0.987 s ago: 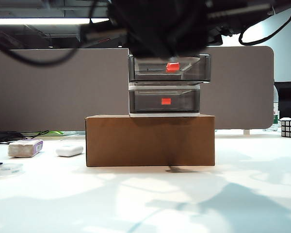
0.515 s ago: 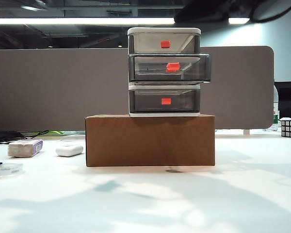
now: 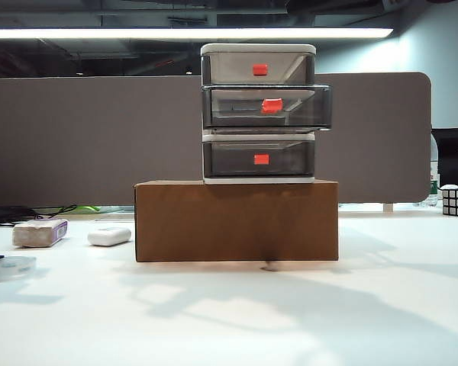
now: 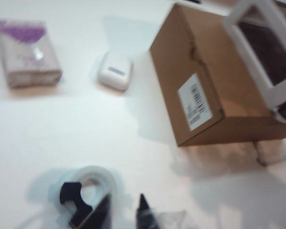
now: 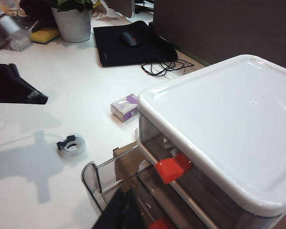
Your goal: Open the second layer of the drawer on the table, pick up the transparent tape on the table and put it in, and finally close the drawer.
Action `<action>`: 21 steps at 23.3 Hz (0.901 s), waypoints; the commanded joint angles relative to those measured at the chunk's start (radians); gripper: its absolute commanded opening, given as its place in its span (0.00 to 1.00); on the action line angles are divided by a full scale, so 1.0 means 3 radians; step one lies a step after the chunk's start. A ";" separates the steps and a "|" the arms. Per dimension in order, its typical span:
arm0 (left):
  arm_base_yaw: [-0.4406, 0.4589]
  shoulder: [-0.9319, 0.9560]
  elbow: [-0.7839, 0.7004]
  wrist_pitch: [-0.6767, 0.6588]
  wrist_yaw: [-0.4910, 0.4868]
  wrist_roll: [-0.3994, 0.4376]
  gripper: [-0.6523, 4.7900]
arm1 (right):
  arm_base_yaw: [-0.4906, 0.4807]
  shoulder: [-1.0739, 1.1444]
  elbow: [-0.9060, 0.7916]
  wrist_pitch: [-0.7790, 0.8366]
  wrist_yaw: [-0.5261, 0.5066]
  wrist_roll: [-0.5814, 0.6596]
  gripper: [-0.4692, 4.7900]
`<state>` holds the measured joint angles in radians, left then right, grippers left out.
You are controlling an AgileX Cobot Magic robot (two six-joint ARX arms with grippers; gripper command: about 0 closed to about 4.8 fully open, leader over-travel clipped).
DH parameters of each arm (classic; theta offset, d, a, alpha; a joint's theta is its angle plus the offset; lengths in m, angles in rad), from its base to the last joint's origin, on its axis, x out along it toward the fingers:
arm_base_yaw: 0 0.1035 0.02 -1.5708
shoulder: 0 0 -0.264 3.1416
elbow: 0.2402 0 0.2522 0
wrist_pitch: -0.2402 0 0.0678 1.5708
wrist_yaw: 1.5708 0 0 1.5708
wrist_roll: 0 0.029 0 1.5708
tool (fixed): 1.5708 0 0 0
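Observation:
The drawer (image 3: pixel 258 114) stands on a brown cardboard box (image 3: pixel 237 221), and its second layer (image 3: pixel 267 107) is pulled out toward the camera. The transparent tape (image 3: pixel 8 267) lies flat on the table (image 3: pixel 229 320) at the far left, with a black piece on its rim. In the left wrist view my left gripper (image 4: pixel 125 210) is close beside the tape (image 4: pixel 88 188), open a little with only table between its fingers. My right gripper (image 5: pixel 121 210) is shut, empty, at the open second layer's (image 5: pixel 114 176) front corner. The tape (image 5: pixel 71 144) lies well away from it.
A white block with a purple label (image 3: pixel 40 232) and a white oval case (image 3: pixel 109 236) lie left of the box. A Rubik's cube (image 3: pixel 457 201) sits at the far right. A black mat, cables and a plant pot (image 5: pixel 76 21) are at the table's far side.
The dark arm that covered the top of the exterior view a second ago has left it, and the shadows on the table have shifted. The second layer stays pulled out.

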<state>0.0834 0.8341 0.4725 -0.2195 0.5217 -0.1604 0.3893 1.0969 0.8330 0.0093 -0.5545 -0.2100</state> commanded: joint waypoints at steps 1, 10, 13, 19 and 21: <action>-0.0009 0.0234 -0.0010 -0.0056 0.0113 0.1128 0.48 | 0.0000 -0.0015 0.0015 -0.0086 -0.0022 -0.0014 0.08; -0.0014 0.0748 -0.0051 -0.0086 0.0306 0.2944 0.55 | 0.0000 -0.0015 -0.0006 -0.0273 -0.0045 -0.0106 0.08; -0.0011 0.1061 -0.0050 0.0118 0.0320 0.3229 0.70 | 0.0000 -0.0013 -0.0031 -0.0369 -0.0043 -0.0142 0.08; 0.0200 0.1432 -0.0050 0.0721 0.0472 0.3240 0.81 | -0.0001 -0.0013 -0.0043 -0.0492 -0.0042 -0.0203 0.08; 0.0298 0.1581 -0.0050 0.0830 0.0712 0.3241 0.81 | -0.0001 -0.0013 -0.0043 -0.0491 -0.0019 -0.0215 0.08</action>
<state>0.1654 1.2915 0.4564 0.0017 0.6846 0.8120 0.3885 1.0969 0.8181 -0.1486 -0.5606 -0.2703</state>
